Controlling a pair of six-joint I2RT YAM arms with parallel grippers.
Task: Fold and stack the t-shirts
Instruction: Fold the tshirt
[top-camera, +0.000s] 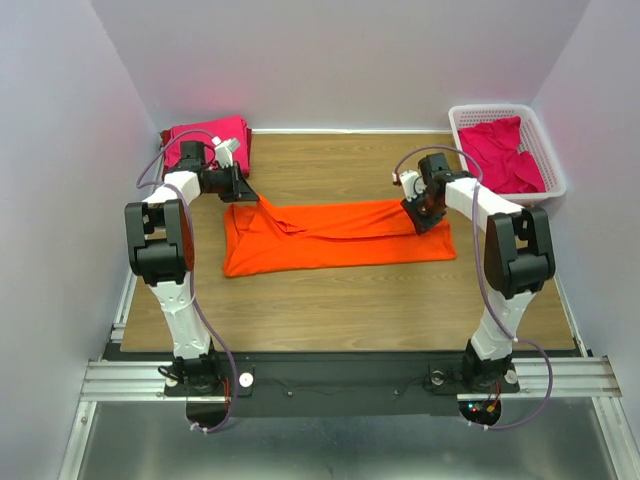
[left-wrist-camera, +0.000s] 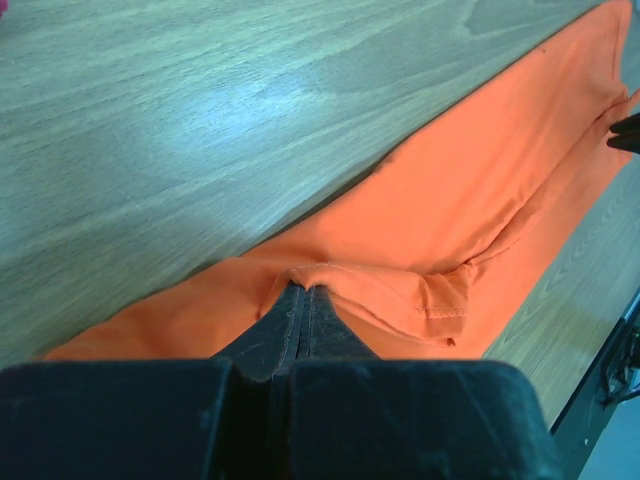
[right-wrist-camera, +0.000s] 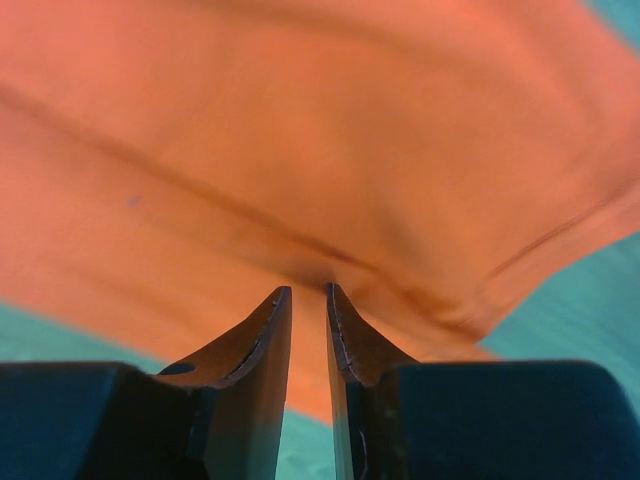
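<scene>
The bright orange t-shirt lies folded into a long band across the middle of the table. My left gripper is shut on its far left edge; in the left wrist view the closed tips pinch a hem fold of the orange cloth. My right gripper is at the shirt's right end. In the right wrist view its narrowly parted tips are over a crease of the orange cloth. Magenta-pink t-shirts lie stacked at the back left corner.
A white lattice basket stands at the back right with more pink t-shirts inside. Bare wood table lies in front of the orange shirt, and walls close in the back and both sides.
</scene>
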